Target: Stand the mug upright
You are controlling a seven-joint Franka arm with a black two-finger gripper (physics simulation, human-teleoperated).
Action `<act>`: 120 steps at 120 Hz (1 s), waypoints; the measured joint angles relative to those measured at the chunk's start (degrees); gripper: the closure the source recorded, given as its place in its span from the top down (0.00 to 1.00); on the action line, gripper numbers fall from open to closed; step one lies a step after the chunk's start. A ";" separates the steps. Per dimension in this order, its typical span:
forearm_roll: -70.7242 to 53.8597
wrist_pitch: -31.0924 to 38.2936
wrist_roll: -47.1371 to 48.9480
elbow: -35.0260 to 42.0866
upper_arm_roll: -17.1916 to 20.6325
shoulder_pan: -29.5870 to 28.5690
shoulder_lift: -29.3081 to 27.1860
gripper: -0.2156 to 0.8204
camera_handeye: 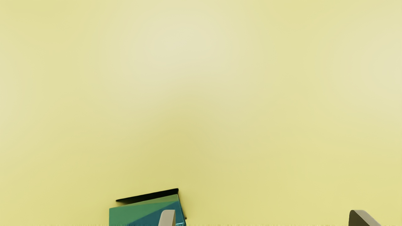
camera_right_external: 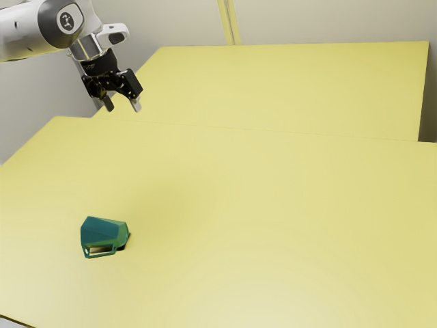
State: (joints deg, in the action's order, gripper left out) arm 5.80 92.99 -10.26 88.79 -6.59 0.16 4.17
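A teal-green mug (camera_right_external: 104,233) lies on its side on the yellow table, toward the exterior view's lower left, with its handle facing the near edge. High above the table, at the exterior view's upper left, hangs the gripper (camera_right_external: 122,104), well apart from the mug. In the wrist view the gripper (camera_handeye: 262,218) is open, its two fingertips wide apart with bare table visible between them. Part of the mug (camera_handeye: 141,212) appears beyond one fingertip, which overlaps it in the picture; the rest of the mug is cut off.
The yellow table (camera_right_external: 259,219) extends broadly around the mug. Behind it stands a second yellow surface (camera_right_external: 287,82), with a pale wall (camera_right_external: 328,20) at the back. A table corner shows at the exterior view's lower left.
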 joint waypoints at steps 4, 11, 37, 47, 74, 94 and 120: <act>0.00 -0.05 -0.06 0.00 0.00 0.02 0.00 0.79; 0.00 -0.13 -0.14 0.00 0.00 0.03 0.00 0.79; 0.01 -0.57 -0.41 0.00 -0.05 0.06 0.12 0.79; 0.04 -1.47 -0.46 0.00 -0.15 0.02 -0.09 0.79; 2.96 -5.24 -1.04 1.22 -4.00 1.82 -2.01 0.79; 10.05 -8.07 -4.07 6.23 -11.15 2.86 -3.49 0.79; 15.91 -10.38 -9.83 12.45 -18.27 0.57 -4.12 0.79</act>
State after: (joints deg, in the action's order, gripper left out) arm 21.71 82.61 -20.09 101.24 -24.87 0.74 0.05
